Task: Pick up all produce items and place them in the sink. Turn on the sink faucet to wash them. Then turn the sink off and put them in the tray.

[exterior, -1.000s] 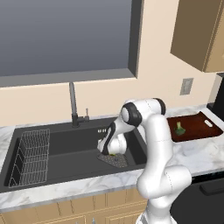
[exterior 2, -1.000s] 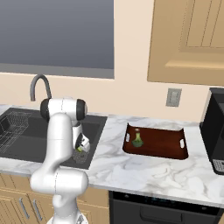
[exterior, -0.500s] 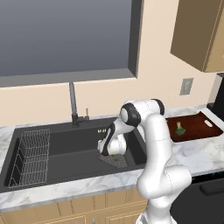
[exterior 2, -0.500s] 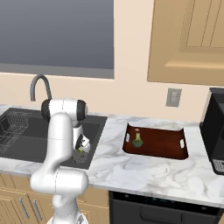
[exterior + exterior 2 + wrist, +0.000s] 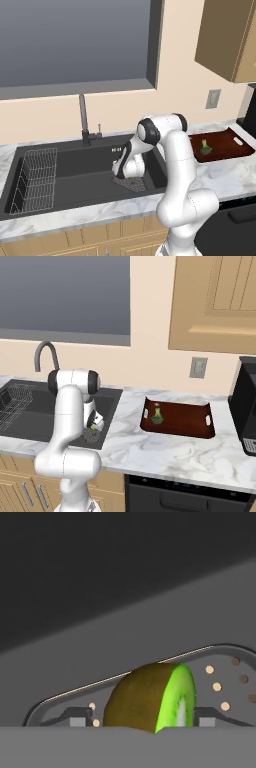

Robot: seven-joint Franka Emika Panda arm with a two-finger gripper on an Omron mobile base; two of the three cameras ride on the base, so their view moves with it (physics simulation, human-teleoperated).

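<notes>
Inspecting from the left: noting a wire rack (image 5: 35, 175) sitting at the left end of the black sink (image 5: 75, 165), and a tall faucet (image 5: 83, 117) standing on the far rim with no water visibly running.

Moving right along the basin floor: finding the gripper (image 5: 123, 175) reaching down low at the right end of the sink, directly over the drain mesh (image 5: 135, 184). Seeing, from the hand camera, a cut green fruit (image 5: 150, 699) resting on that mesh, sitting squarely between the two fingertips (image 5: 204, 716). Recording the fingers as standing apart, one on each flank of the fruit and very close to it; not managing to tell whether pressing on it yet or merely bracketing it.

Continuing right: noting the broccoli (image 5: 205, 148) lying in the reddish-brown tray (image 5: 227, 140) on the counter (image 5: 220, 172), well apart from the sink.

Judging the step in hand as the final transfer, namely picking the washed fruit out of the sink. Calling next for a firm squeeze on the fruit, a straight lift clearing the right sink wall, then a swing right to the tray, setting down beside the broccoli.
</notes>
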